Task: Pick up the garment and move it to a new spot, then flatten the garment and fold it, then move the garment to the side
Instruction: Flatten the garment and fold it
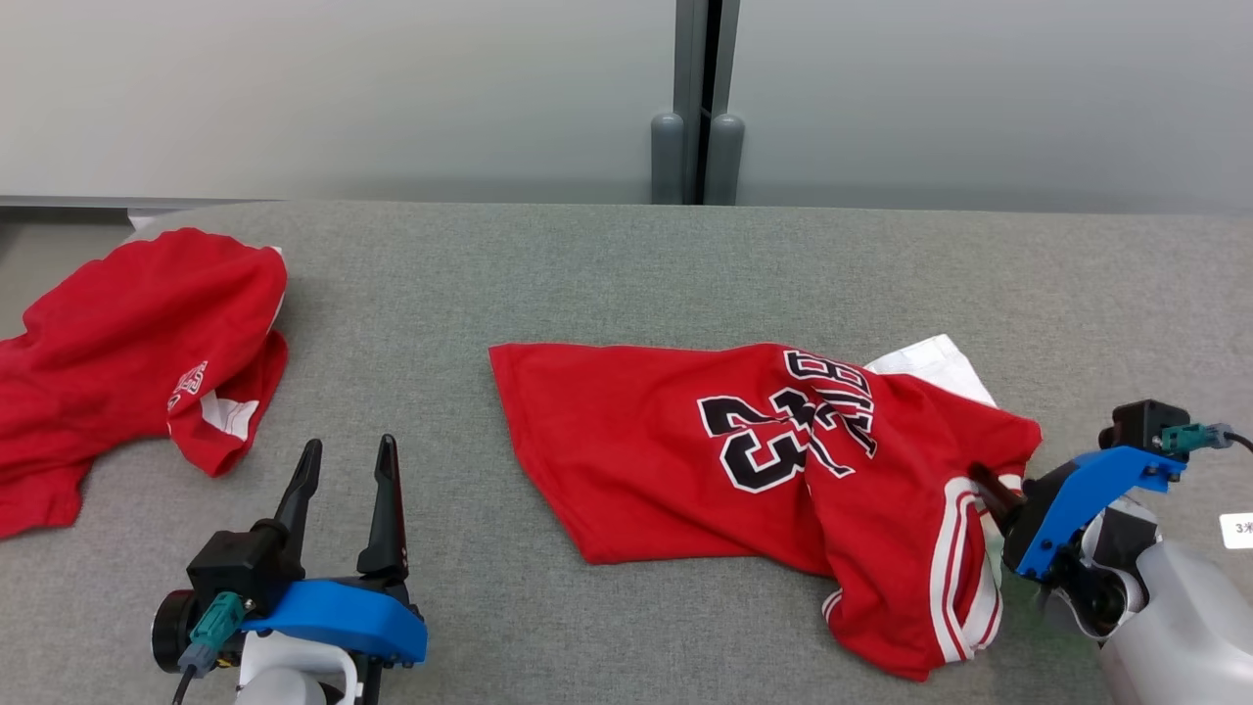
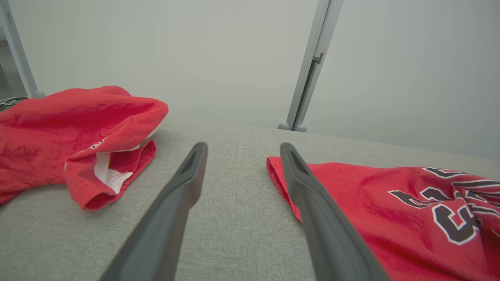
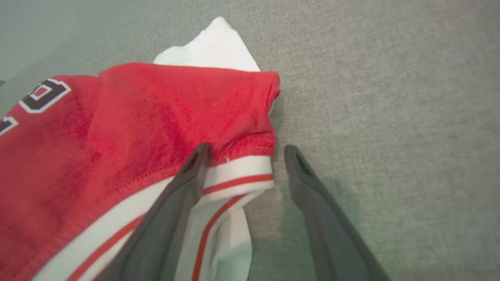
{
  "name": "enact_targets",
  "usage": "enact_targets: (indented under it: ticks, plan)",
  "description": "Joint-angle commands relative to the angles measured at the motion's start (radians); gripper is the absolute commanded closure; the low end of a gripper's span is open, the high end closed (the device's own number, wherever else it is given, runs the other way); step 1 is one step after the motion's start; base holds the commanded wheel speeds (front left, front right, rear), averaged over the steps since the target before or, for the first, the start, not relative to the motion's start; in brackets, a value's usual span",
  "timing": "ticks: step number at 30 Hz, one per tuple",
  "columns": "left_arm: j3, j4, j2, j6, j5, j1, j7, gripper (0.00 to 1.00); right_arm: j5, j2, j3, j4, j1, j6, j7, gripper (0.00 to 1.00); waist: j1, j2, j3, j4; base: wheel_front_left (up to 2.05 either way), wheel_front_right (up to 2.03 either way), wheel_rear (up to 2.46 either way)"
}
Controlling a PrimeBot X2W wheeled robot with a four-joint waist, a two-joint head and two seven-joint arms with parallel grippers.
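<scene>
the red jersey point(image 1: 685, 460) with the black 23 lies across the centre and lower right of the head view on the grey cloth table point(image 1: 587, 264). its left part is fairly flat, its right part bunched, and a white bit of cloth point(image 1: 930, 362) pokes out at its upper right edge. the right gripper point(image 3: 247, 150) is released, jaws spread wide at the jersey's white-and-red striped hem: in the right wrist view one finger lies over the hem and the other over bare table, grasping nothing. the left gripper point(image 1: 349, 446), at the lower left of the head view, is likewise spread and empty, pointing up the frame between the jersey and a second red garment point(image 1: 127, 362) heaped at the left edge.
</scene>
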Motion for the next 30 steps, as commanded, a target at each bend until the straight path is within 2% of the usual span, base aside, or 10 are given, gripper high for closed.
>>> enact_targets:
  ticks: [1, 3, 4, 5, 6, 19, 25, 30]
  plan:
    - [0.004, 0.005, -0.002, -0.007, 0.008, -0.012, -0.005, 0.00, 0.007, -0.006, 0.012, 0.024, -0.008, 0.000, 0.021, 0.00, -0.0001, -0.0001, 0.002, 0.007, 0.00, 0.00, 0.00]
    - [0.009, 0.009, -0.006, -0.007, 0.009, -0.012, -0.005, 0.00, 0.022, -0.009, 0.025, 0.049, -0.008, 0.000, 0.043, 0.00, -0.0001, -0.0001, -0.001, 0.011, 0.00, 0.00, 0.00]
    - [0.012, 0.012, -0.007, -0.008, 0.011, -0.011, -0.005, 0.00, 0.030, -0.008, 0.034, 0.052, -0.005, 0.000, 0.041, 0.23, -0.0001, -0.0001, -0.003, 0.012, 0.00, 0.00, 0.00]
    - [0.014, 0.014, -0.007, -0.009, 0.013, -0.011, -0.005, 0.00, 0.038, -0.009, 0.040, 0.050, -0.003, 0.000, 0.030, 0.55, -0.0001, -0.0001, -0.006, 0.013, 0.00, 0.00, 0.00]
    - [0.017, 0.016, -0.008, -0.011, 0.014, -0.009, -0.005, 0.00, 0.043, -0.014, 0.046, 0.046, -0.001, 0.000, 0.017, 1.00, -0.0001, -0.0001, -0.008, 0.013, 0.00, 0.00, 0.00]
    - [0.026, 0.025, -0.020, -0.022, 0.032, -0.003, -0.005, 0.00, 0.077, -0.080, 0.130, -0.042, -0.059, 0.000, -0.181, 1.00, -0.0001, -0.0001, -0.023, 0.016, 0.00, 0.00, 0.00]
    - [0.017, 0.013, -0.029, -0.027, 0.040, -0.036, -0.005, 0.00, 0.065, -0.138, 0.167, -0.059, -0.185, 0.000, -0.198, 1.00, -0.0001, -0.0001, 0.050, 0.067, 0.00, 0.00, 0.00]
    - [0.000, 0.014, -0.045, -0.035, 0.042, -0.075, -0.005, 0.00, 0.042, -0.211, 0.151, 0.007, -0.328, 0.000, -0.221, 1.00, -0.0001, -0.0001, 0.128, 0.137, 0.00, 0.00, 0.00]
